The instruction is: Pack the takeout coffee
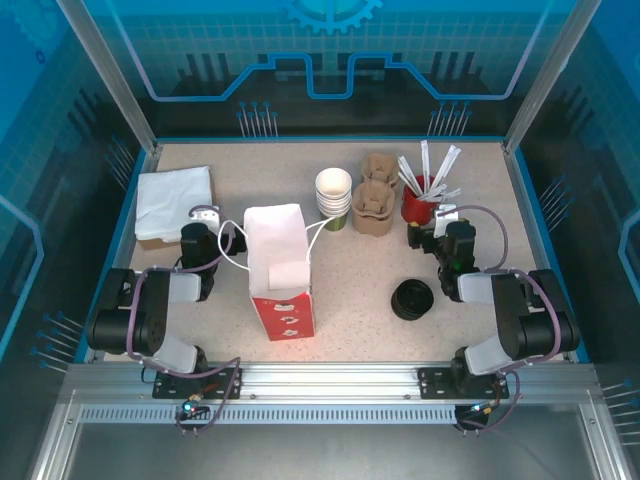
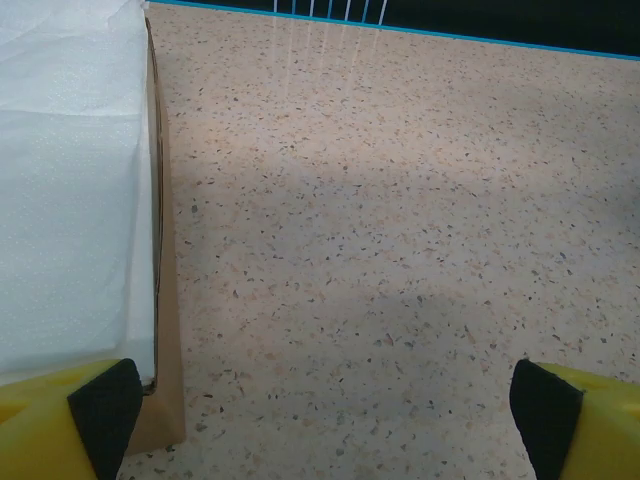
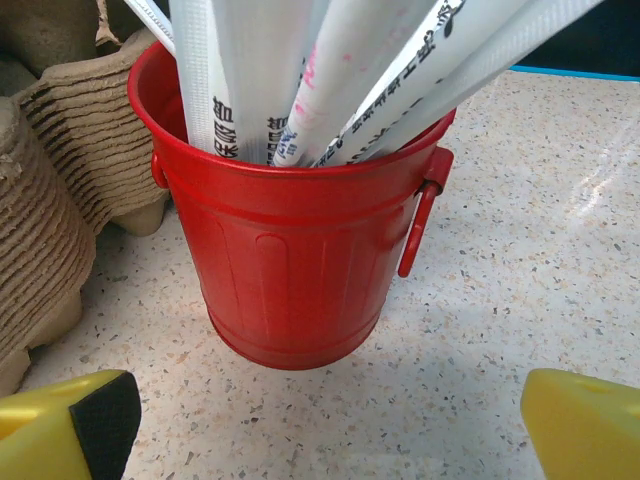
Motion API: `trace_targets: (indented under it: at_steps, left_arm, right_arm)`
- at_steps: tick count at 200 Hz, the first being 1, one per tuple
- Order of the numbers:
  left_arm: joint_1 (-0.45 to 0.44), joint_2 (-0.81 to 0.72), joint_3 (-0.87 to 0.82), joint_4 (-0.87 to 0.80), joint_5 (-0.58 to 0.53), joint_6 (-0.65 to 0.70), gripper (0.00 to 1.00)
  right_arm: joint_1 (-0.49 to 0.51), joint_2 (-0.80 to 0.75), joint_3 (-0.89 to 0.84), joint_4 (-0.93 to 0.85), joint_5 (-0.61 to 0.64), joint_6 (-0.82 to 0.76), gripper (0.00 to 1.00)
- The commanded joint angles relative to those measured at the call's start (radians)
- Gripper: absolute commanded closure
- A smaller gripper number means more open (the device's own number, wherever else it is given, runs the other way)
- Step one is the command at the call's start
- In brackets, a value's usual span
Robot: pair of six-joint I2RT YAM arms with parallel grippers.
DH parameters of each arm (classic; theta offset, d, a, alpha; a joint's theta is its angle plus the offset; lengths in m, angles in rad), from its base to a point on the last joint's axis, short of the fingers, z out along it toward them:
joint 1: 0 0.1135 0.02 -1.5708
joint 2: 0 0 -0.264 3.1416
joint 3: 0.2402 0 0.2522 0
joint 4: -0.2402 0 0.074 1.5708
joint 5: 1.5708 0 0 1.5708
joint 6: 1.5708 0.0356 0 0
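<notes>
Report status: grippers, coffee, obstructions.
Left gripper open over bare table beside napkins. Right gripper open, facing red straw bucket. Cup stack lidless, lids stacked apart; bag upright between arms. Nothing gripped.

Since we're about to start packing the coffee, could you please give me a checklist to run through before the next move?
1. Left gripper open and empty: ok.
2. Right gripper open and empty: ok.
3. Paper bag standing upright: ok.
4. Bag mouth open: cannot tell.
5. Right gripper aimed at the cups: not ok, it faces the red bucket of straws.
6. Black lids lying free beside the right arm: ok.
</notes>
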Motion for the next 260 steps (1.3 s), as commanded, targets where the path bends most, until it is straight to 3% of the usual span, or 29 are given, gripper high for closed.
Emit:
trace_targets:
  at_steps: [1,81,110,146,179,214,260]
  left_arm:
    - [-0.005,0.001,0.018,0.007,-0.009,0.03,0.01]
    - [-0.005,0.001,0.017,0.011,-0.01,0.027,0.01]
    - [-0.002,-0.092,0.021,-0.072,-0.138,-0.025,0.01]
    - [0.026,-0.344,0.135,-0.459,-0.281,-0.15,0.01]
    - [0.094,-0.415,0.39,-0.966,-0.272,-0.309,0.01]
    - [0.135,-0.381,0.689,-1.37,-0.118,-0.34,0.01]
    - [0.135,-0.292,1.136,-1.9,0.182,-0.32,0.02]
  right_arm:
    - [-0.01,0.01,0.017,0.006,-0.018,-0.009,0.0]
    - [-0.033,-0.006,0.019,-0.009,-0.044,0.01,0.0]
    - [-0.046,-0.099,0.033,-0.115,-0.031,0.027,0.0]
    - [-0.053,-0.326,0.054,-0.362,0.022,0.028,0.0]
    - [-0.053,-0.546,0.104,-0.656,0.013,0.091,0.0]
    - [-0.048,-0.707,0.227,-0.994,0.006,0.201,0.0]
    - [-0.034,-0.728,0.425,-1.324,-0.078,0.37,0.0]
